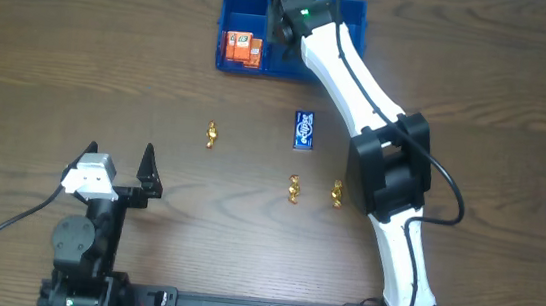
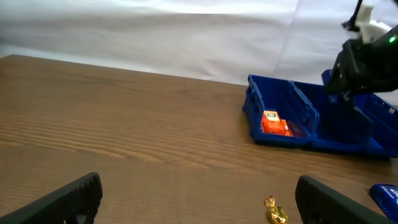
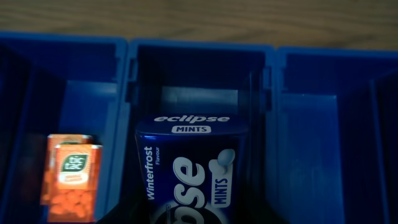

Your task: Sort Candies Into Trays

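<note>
The right tool (image 1: 285,24) is at 12 o'clock on the desk (image 1: 80,74), over the blue tray (image 1: 239,9). It has a tight hold on a blue mint tin (image 3: 189,168). The tin stands upright over the middle part of the tray. In the part beside it lie the orange candy boxes (image 1: 242,50).

The left tool (image 1: 121,167) is at 8 o'clock. Its fingers are wide apart and hold nothing.

A second blue tin (image 1: 303,130) lies flat near the middle of the desk. One gold candy (image 1: 211,135) lies at 9 o'clock from it. Two more gold candies (image 1: 294,189) lie near each other at 6 o'clock from it.
</note>
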{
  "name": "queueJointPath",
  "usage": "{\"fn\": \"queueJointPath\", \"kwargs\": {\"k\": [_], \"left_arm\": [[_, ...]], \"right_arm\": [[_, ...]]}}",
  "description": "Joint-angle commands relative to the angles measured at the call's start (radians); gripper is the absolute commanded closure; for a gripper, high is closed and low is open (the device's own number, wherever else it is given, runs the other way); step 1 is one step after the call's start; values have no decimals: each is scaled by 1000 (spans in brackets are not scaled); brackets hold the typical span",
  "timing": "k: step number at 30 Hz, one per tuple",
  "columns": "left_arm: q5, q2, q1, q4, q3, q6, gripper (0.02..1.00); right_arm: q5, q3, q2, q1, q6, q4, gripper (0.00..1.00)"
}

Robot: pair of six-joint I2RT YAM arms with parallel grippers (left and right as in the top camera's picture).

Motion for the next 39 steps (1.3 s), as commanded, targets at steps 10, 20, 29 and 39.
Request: {"fn": "queueJointPath", "kwargs": {"k": [10, 20, 29, 39], "left_arm": [[-6, -6, 5, -42, -16, 7, 20], [-6, -6, 5, -42, -16, 7, 20], [-6, -6, 5, -42, -16, 7, 20], [-6, -6, 5, -42, -16, 7, 20]], "right_arm": [[-35, 2, -67, 4, 10, -27, 202], [-80, -702, -559, 76, 137, 50, 180], [-98, -997, -570, 70, 223, 92, 183], [-104, -996, -509, 62, 219, 172, 187]]}}
